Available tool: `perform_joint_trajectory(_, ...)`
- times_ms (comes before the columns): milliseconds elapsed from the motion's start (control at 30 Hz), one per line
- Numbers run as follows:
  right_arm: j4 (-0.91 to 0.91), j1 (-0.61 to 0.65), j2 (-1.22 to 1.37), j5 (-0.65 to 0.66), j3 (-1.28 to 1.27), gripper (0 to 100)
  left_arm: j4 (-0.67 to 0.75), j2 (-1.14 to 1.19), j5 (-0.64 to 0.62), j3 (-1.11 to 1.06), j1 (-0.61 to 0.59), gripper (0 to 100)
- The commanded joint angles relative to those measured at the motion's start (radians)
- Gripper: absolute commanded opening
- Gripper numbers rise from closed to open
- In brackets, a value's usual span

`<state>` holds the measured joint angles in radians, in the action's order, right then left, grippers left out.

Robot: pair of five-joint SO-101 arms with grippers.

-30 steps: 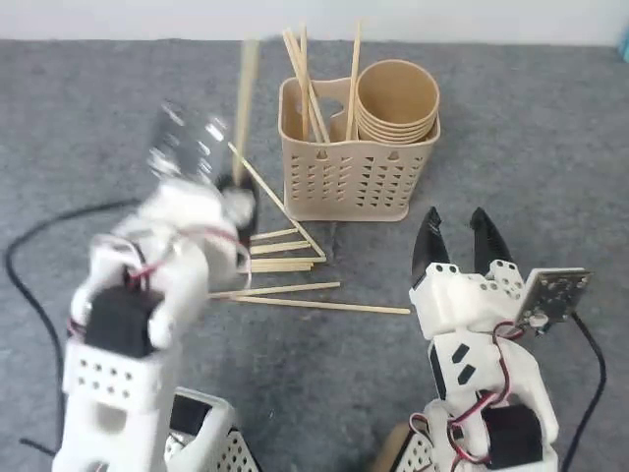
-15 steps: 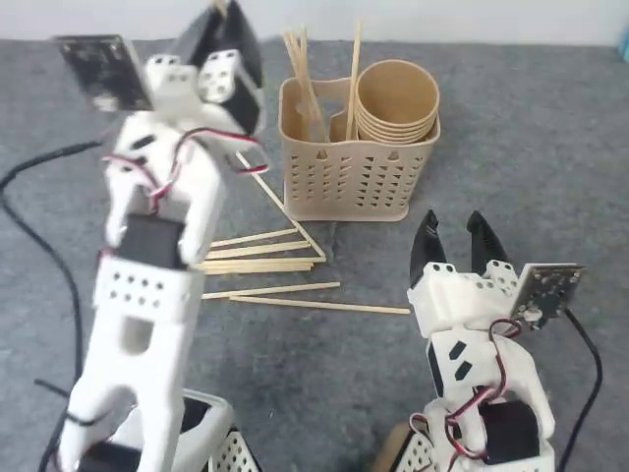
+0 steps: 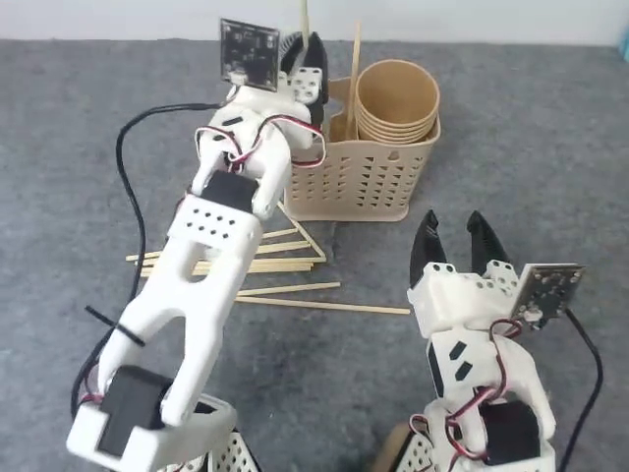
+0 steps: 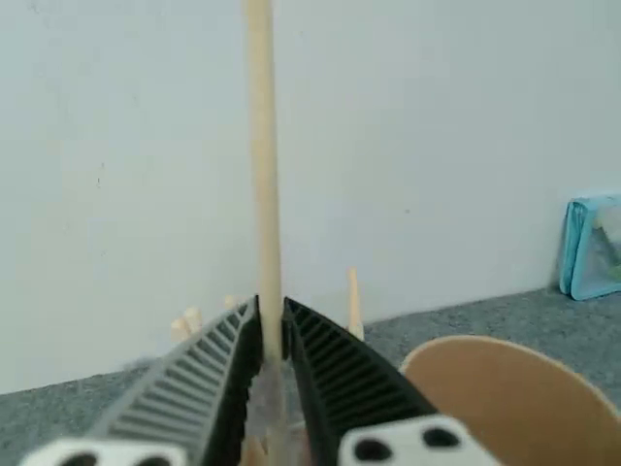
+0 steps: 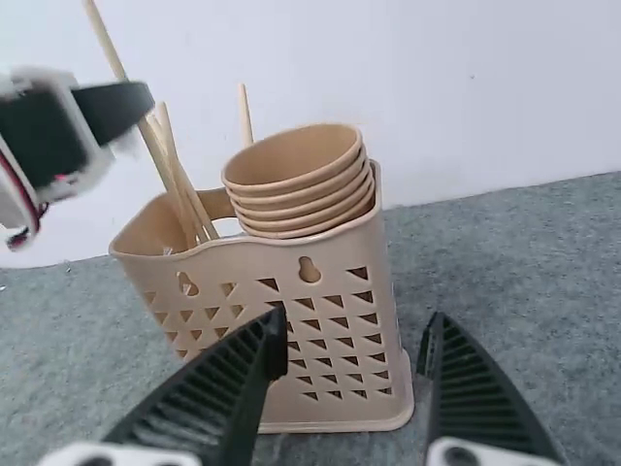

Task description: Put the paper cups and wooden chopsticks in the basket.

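The right gripper (image 3: 454,218) sits nearest, spread wide and empty, with loose chopsticks (image 3: 295,290) lying to its left on the grey carpet (image 3: 531,128). Farther off, the left gripper (image 3: 302,54) pinches one chopstick (image 4: 260,146) over the basket (image 3: 344,167), beside the stacked cups (image 3: 396,93). I'd lower it straight down before letting go. A white wall (image 4: 437,146) stands behind.

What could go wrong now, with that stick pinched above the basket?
The left pincer grips the stick low down, so on release it may tip past the rim of the basket or land among the cups. The arm leans close over the basket and could nudge it. The loose sticks on the mat lie crossed, so later picks might slip.
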<state>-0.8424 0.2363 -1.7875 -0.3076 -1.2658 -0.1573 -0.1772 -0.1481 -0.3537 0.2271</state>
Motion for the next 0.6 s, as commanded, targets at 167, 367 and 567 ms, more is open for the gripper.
perform_joint_trajectory(167,0.001,-0.002,-0.002,-0.009,-0.026,23.1,-0.071,-0.068,0.031,0.062,-0.014,22)
perform_joint_trajectory(367,-0.004,-0.002,-0.002,-0.008,-0.026,23.1,-0.224,-0.25,0.031,0.061,-0.041,22)
perform_joint_trajectory(567,-0.108,0.189,-0.001,0.167,-0.02,23.0,-0.503,-0.514,0.032,0.059,-0.146,22)
